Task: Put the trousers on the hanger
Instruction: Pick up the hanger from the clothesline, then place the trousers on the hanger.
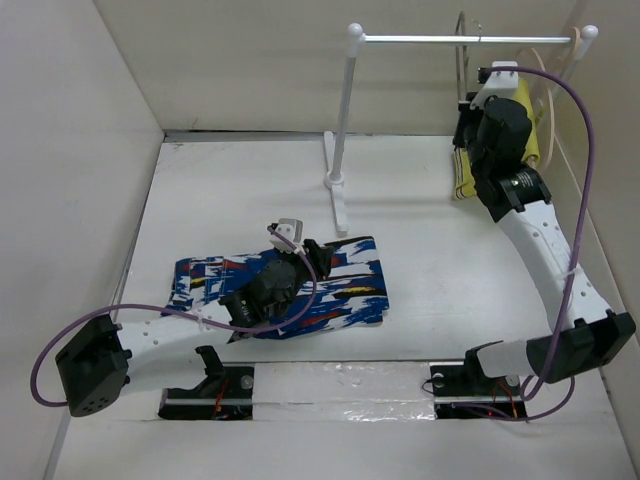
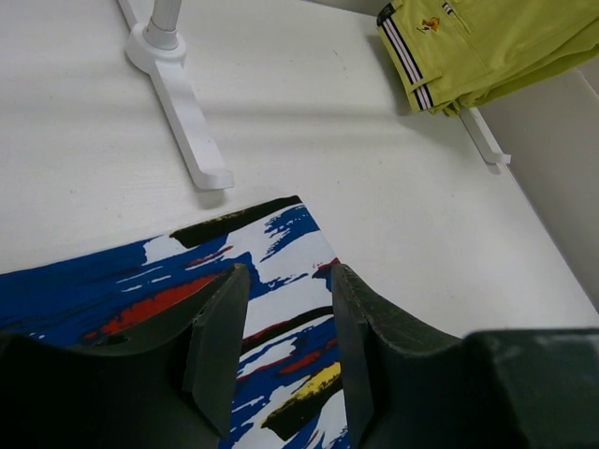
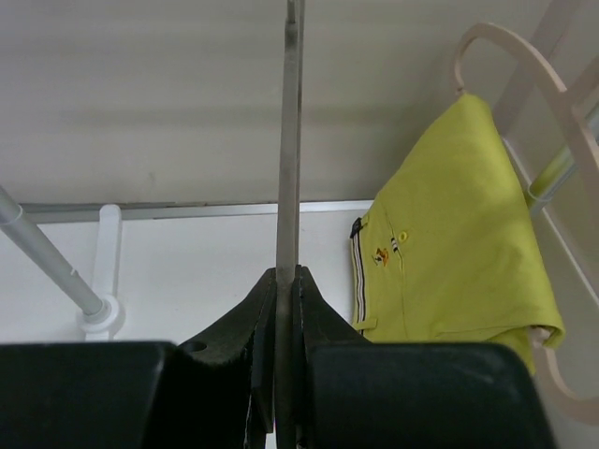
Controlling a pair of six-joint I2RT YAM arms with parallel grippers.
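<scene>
Under the left gripper [image 2: 288, 281], jaws partly apart, lies one pair of trousers [image 2: 84, 295]; the right gripper [image 3: 287, 277] pinches one grey hanger [image 3: 292, 131].

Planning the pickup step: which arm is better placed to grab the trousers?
Left. The left hand is open directly over the trousers on the table. The right hand is shut on the hanger up by the rail, away from them.
</scene>
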